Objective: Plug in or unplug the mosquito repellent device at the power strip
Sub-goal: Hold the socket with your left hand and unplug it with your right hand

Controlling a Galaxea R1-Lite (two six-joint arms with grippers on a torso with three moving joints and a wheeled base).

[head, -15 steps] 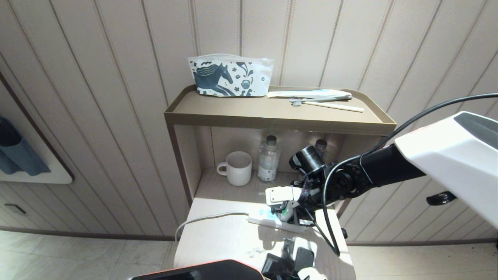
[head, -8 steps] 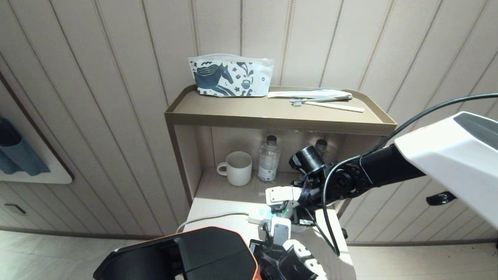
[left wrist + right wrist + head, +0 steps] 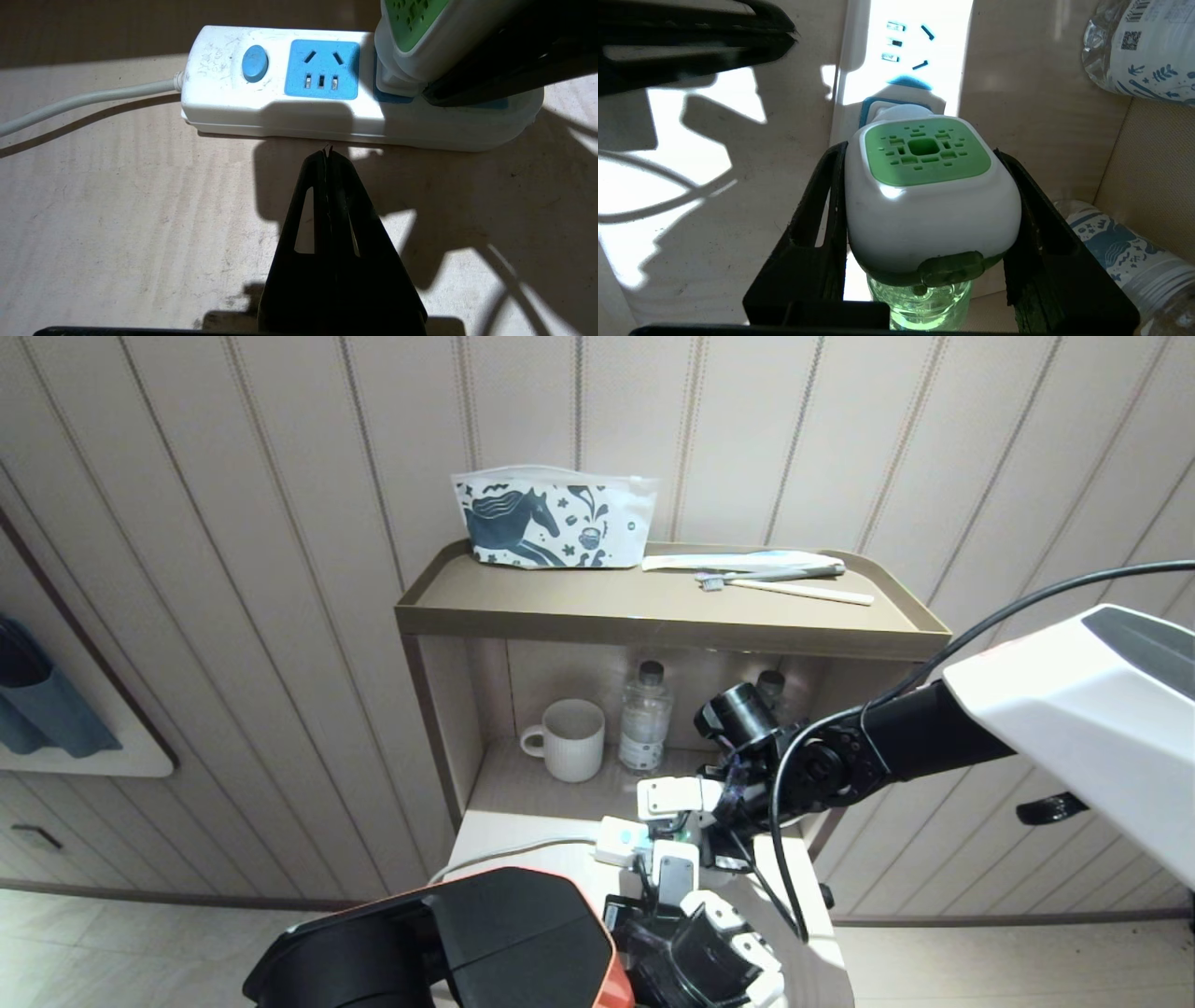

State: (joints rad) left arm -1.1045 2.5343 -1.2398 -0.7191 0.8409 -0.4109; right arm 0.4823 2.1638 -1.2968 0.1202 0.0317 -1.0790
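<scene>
The mosquito repellent device (image 3: 924, 205) has a white head, a green vented top and a green liquid bottle below. My right gripper (image 3: 920, 154) is shut on it, one black finger on each side of the head. The device's plug end sits at a blue socket face of the power strip (image 3: 280, 112), next to a free socket and the blue button (image 3: 255, 63). My left gripper (image 3: 327, 151) is shut with nothing in it, its tip right at the strip's near side wall. In the head view, both grippers meet at the strip (image 3: 619, 840) on the low counter.
The strip's white cord (image 3: 504, 852) runs off to the left. A white mug (image 3: 571, 739) and a water bottle (image 3: 644, 717) stand in the open shelf behind. More bottles (image 3: 1139, 46) lie close beside the right gripper. A pouch (image 3: 551, 518) and a toothbrush (image 3: 784, 583) rest on the top tray.
My left arm has come further into the head view and its shut gripper has moved forward up to the power strip's near side. The right gripper has kept its grip and place.
</scene>
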